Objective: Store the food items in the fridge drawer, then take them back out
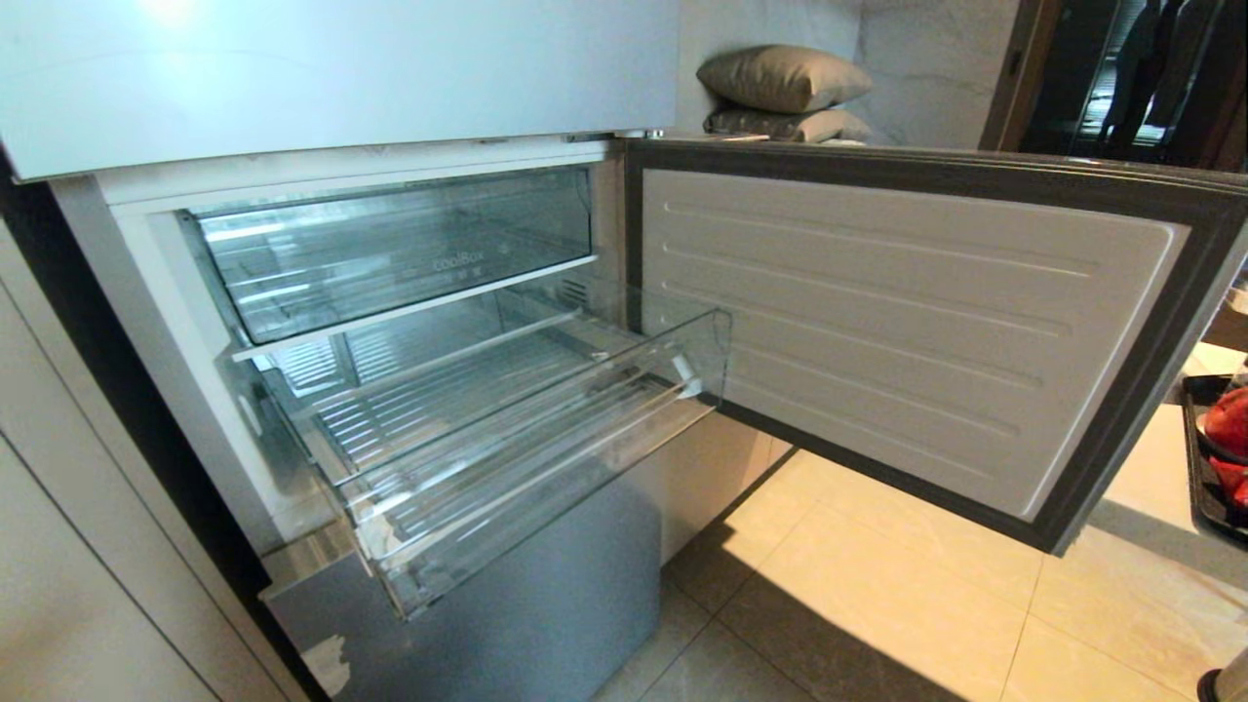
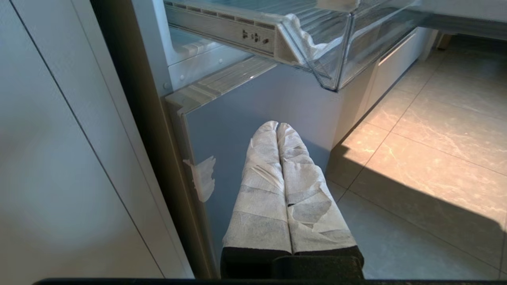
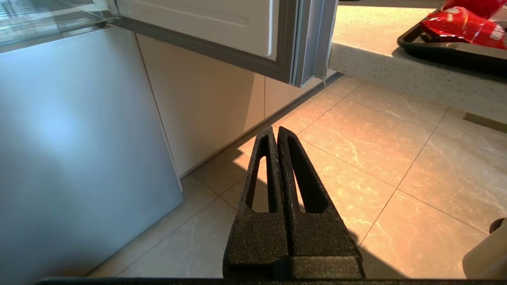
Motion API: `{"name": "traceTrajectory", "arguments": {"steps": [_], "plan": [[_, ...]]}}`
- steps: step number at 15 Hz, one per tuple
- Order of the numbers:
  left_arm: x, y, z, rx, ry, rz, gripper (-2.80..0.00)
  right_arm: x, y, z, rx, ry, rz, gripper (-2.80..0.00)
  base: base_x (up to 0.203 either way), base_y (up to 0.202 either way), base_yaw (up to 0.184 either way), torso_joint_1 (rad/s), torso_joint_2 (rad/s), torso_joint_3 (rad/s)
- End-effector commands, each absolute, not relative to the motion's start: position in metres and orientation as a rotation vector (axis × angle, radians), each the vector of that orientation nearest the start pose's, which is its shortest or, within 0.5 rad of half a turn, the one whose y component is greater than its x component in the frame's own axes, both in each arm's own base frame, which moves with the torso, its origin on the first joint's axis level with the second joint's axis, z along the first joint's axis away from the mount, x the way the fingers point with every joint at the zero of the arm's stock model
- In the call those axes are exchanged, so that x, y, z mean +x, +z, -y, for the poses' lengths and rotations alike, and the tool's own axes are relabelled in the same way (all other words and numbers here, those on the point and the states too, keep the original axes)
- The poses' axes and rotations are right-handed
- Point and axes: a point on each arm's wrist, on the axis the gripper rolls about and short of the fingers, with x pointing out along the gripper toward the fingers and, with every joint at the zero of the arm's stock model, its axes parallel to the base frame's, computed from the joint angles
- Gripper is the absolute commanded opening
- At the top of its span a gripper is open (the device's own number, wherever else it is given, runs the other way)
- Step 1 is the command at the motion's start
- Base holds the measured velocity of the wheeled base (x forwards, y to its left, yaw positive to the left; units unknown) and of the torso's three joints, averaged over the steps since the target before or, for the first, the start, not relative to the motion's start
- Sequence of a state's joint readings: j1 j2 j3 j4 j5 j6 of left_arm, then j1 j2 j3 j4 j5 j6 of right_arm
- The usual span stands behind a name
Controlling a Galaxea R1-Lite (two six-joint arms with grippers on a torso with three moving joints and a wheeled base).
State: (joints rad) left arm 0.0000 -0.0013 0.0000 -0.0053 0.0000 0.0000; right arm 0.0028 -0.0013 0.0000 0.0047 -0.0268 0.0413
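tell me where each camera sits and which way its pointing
Head view: high on the robot, looking down at the open fridge, its pulled-out fridge drawer and open door; no arm shows.
Left wrist view: behind the left tool, shut and tape-wrapped, aimed low at the fridge front, drawer corner above.
Right wrist view: behind the right tool, shut, aimed at the floor tiles under the door.
Shared: head and right wrist views both catch the black tray with a red packet.
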Motion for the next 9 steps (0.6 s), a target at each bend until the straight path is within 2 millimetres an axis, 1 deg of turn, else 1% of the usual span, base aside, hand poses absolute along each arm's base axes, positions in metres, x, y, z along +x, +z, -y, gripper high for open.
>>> {"name": "traceTrajectory", "arguments": {"steps": [1, 9], "plan": [[-0.0229, 0.0756, 0.0, 0.0, 0.0, 0.007, -2.8, -0.0228, 0.075, 0.0007, 0.041, -0.025, -0.004, -2.8, 0.0, 0.0, 0.0, 0.0, 0.0, 0.0], [-0.0228, 0.0756, 0.0, 0.0, 0.001, 0.006, -2.8, -0.0228, 0.075, 0.0008, 0.047, -0.028, -0.004, -2.8, 0.0, 0.0, 0.0, 0.0, 0.0, 0.0]]}}
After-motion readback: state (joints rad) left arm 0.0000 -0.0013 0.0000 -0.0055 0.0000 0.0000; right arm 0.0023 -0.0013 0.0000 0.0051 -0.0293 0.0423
